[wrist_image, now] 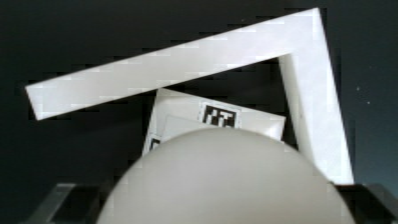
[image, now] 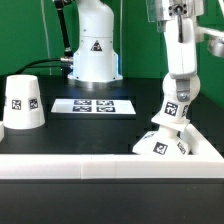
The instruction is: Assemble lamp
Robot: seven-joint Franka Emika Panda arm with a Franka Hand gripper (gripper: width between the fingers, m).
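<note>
Three lamp parts show in the exterior view. We count one shade standing mouth down near the worktop's left edge in that view, one base at the front right corner, tilted against the white rail, and one bulb held above the base. One marker board lies flat mid-table with four tags on it. We see two tags on the shade, at least three on the base and two on the lower bulb. None carries readable writing. A triangle sign sits on the arm's pedestal, too small to read. The gripper pinches the bulb from above. In the wrist view the bulb fills the foreground, with the base and its two visible tags just beyond, inside the rail's corner.
</note>
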